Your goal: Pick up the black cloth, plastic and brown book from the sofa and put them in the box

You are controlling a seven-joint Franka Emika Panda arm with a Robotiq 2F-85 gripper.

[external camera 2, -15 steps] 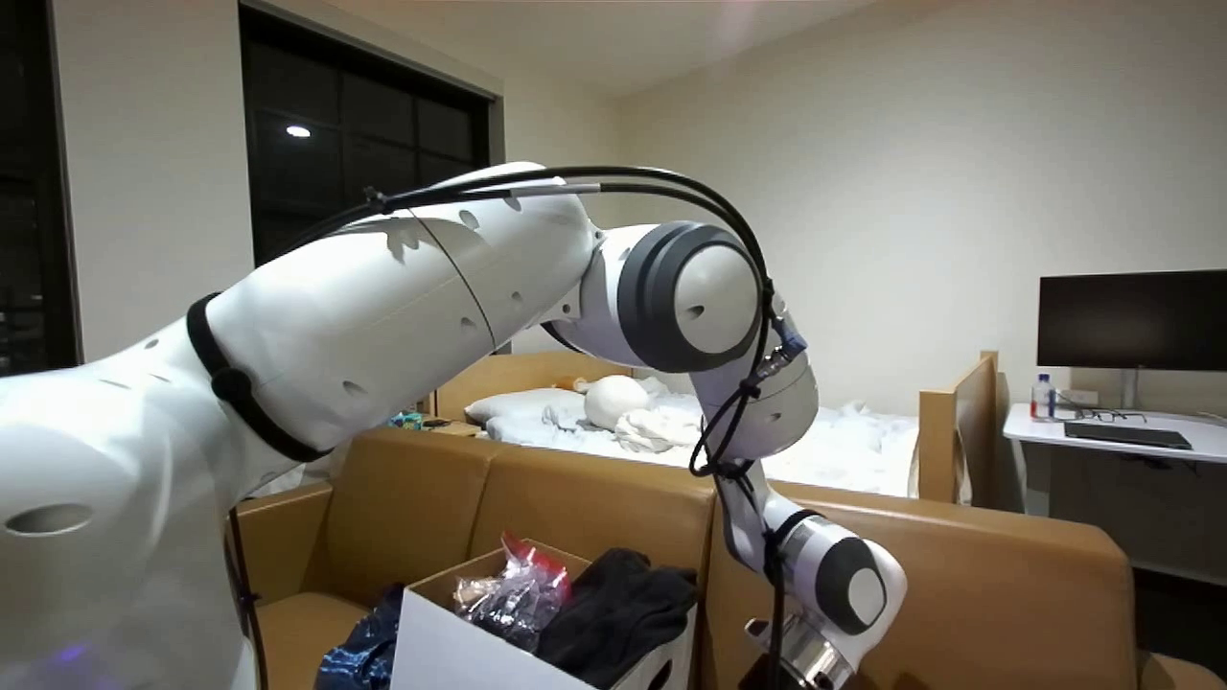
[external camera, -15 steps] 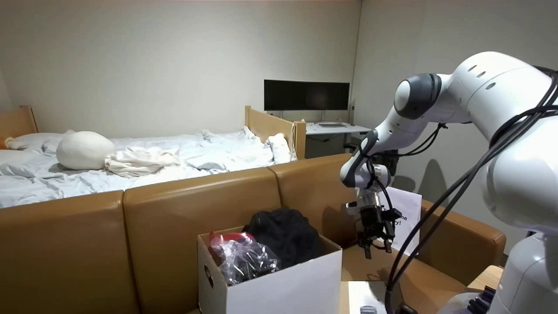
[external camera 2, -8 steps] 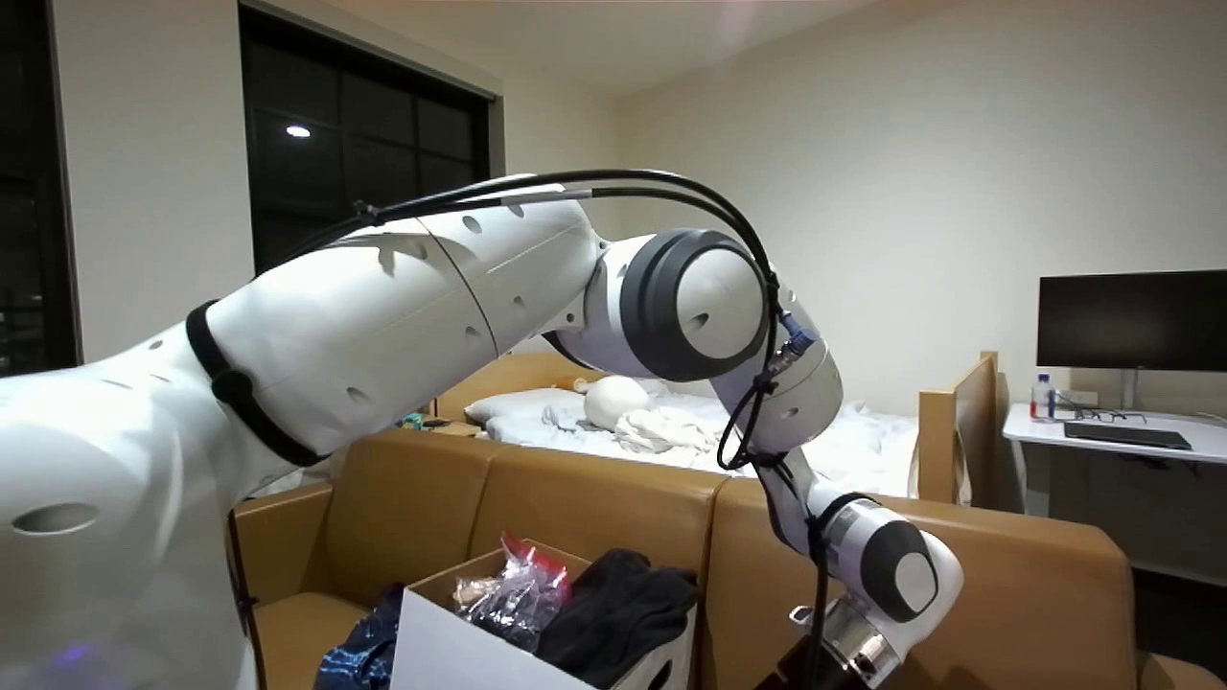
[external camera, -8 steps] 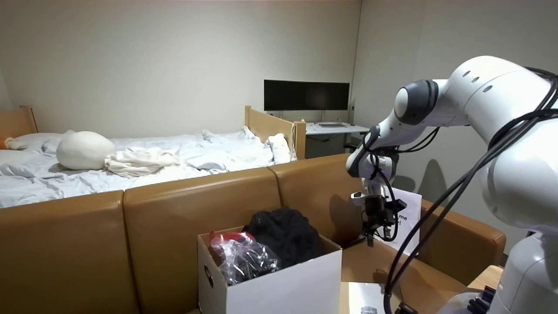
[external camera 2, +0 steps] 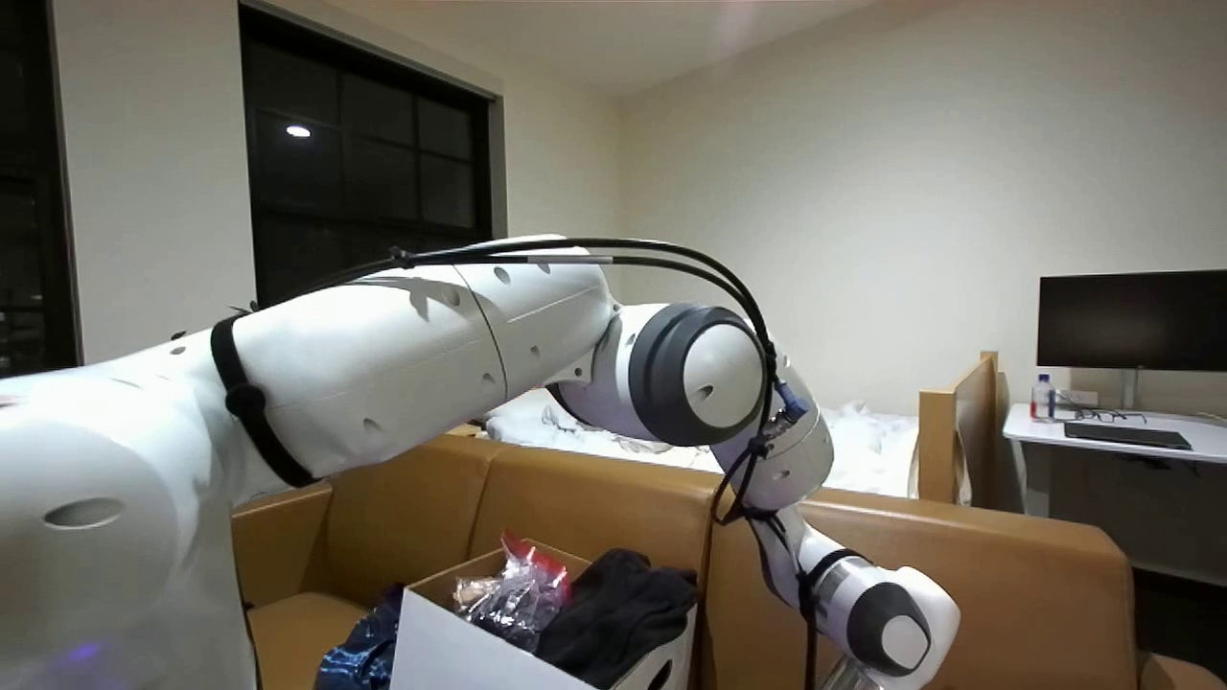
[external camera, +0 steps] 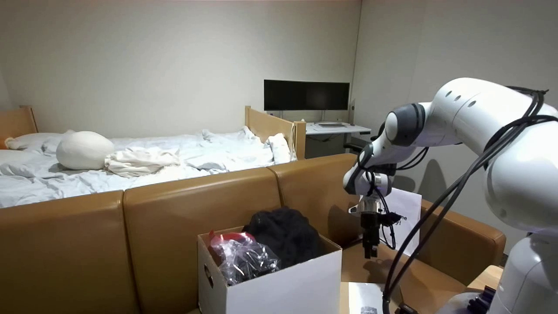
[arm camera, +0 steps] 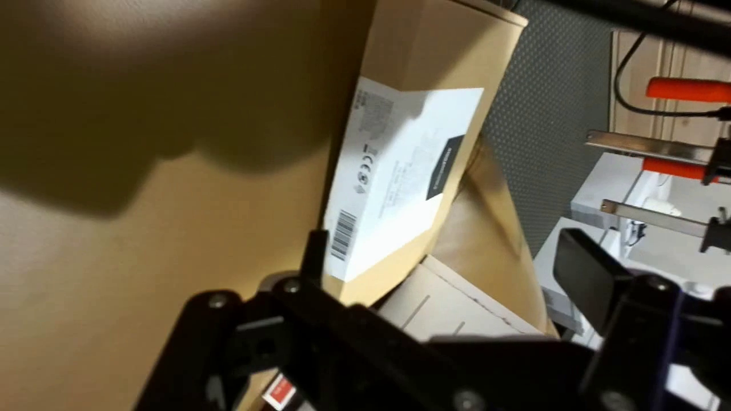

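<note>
Book (arm camera: 411,160) at the front edge of the sofa (external camera: 202,203), on the armrest side of the box (external camera: 283,292); judged the only item left to load. The jaws hang over the seat, spread wide, with nothing between them, apart from the book. Chief hazard: in the wrist view, carpet (arm camera: 551,91) shows directly past the book's outer side, so a sideways nudge from a descending jaw may tip it over the edge. The book also looks bulky for the gap; jaws lowered across its broad face would probably land on top instead of straddling it, and a hold near one end could let it swing. In an exterior view the cables (external camera: 386,295) pass in front of the book; contact cannot be told, but slack there might drag it. The box, open at the top, contains the cloth (external camera: 285,237), heaped above the rim toward the armrest end, and the plastic (external camera: 246,259), crumpled toward the opposite end with its red part highest; whether the plastic wraps anything is unclear. With so full a load, a book released flat may ride on the heap and slide out over the rim. Beside the box, a dark blue bundle (external camera 2: 362,644), possibly a bag, shows no contents. Well behind, a bottle (external camera 2: 1043,398) stands near the monitor (external camera 2: 1136,321); its filling is too small to tell.
</note>
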